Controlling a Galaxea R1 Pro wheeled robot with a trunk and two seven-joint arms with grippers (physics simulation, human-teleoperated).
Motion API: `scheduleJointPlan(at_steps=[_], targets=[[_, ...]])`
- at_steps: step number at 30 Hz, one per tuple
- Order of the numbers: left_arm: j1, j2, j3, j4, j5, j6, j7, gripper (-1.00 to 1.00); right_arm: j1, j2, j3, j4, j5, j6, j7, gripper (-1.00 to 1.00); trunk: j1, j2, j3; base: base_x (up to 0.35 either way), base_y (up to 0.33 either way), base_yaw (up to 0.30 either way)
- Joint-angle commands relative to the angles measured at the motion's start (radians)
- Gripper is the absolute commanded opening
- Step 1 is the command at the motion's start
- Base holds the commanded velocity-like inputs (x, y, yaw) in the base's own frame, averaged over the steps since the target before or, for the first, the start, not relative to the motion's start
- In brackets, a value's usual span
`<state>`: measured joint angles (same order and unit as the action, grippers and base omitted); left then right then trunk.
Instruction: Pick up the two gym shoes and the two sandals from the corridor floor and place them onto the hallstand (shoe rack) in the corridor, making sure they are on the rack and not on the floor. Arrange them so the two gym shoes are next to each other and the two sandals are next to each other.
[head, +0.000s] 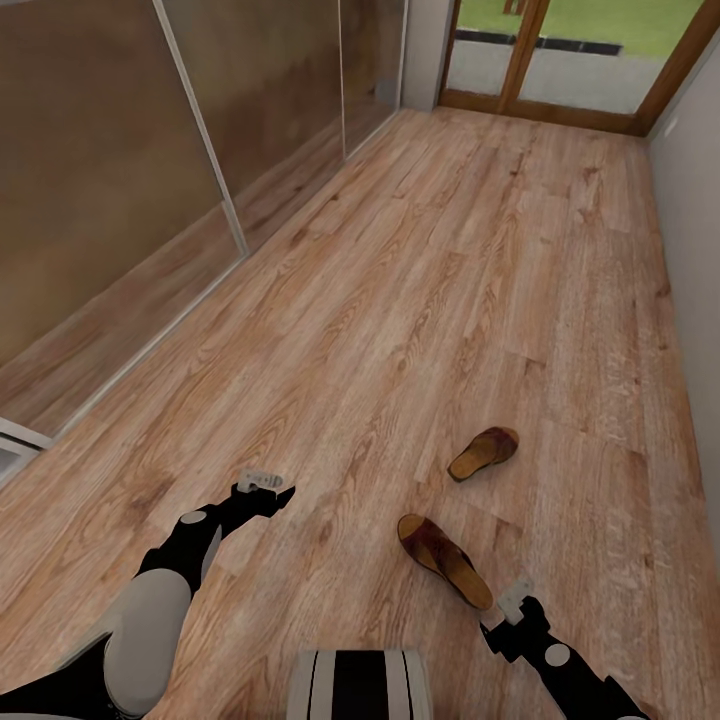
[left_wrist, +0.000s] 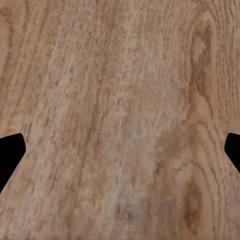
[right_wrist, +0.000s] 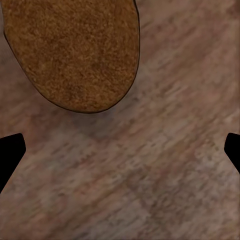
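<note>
A: Risk at the right gripper (head: 514, 598)?
B: Fingers spread, nothing held. The near sandal (head: 445, 558) lies just beside it; its flat tan sole may slide on the smooth plank floor (head: 400, 300).
A: Beyond?
B: Second sandal (head: 484, 452) farther ahead. Left gripper (head: 262, 482) spread, empty.

The left arm reached from seven o'clock toward the frame's centre, its left gripper (head: 262, 482) held low, fingers (left_wrist: 11, 152) spread wide with nothing between them. The right arm came in from five o'clock, its right gripper (head: 514, 597) likewise parted and empty.
</note>
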<state>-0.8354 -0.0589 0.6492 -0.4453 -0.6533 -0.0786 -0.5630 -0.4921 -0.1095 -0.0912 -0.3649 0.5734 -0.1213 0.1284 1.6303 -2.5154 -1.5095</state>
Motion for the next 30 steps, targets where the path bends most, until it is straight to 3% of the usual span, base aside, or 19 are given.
scheduleJointPlan(at_steps=[1,14,30], targets=[[-0.001,-0.001,0.008,-0.001,-0.011,-0.007,-0.005,1.0,0.0,0.001,-0.009,0.0,0.007,-0.004,0.007,1.0,0.0,0.0,-0.001,0.0,0.0,0.0],[0.001,0.0,0.008,-0.001,-0.011,-0.008,-0.005,1.0,0.0,0.001,-0.009,0.0,0.007,-0.004,0.007,1.0,0.0,0.0,-0.001,0.002,0.0,0.0],[0.001,0.002,0.008,-0.001,-0.011,-0.011,-0.005,1.0,0.0,0.001,-0.009,0.0,0.007,-0.004,0.007,1.0,0.0,0.0,-0.001,0.101,0.025,0.0]])
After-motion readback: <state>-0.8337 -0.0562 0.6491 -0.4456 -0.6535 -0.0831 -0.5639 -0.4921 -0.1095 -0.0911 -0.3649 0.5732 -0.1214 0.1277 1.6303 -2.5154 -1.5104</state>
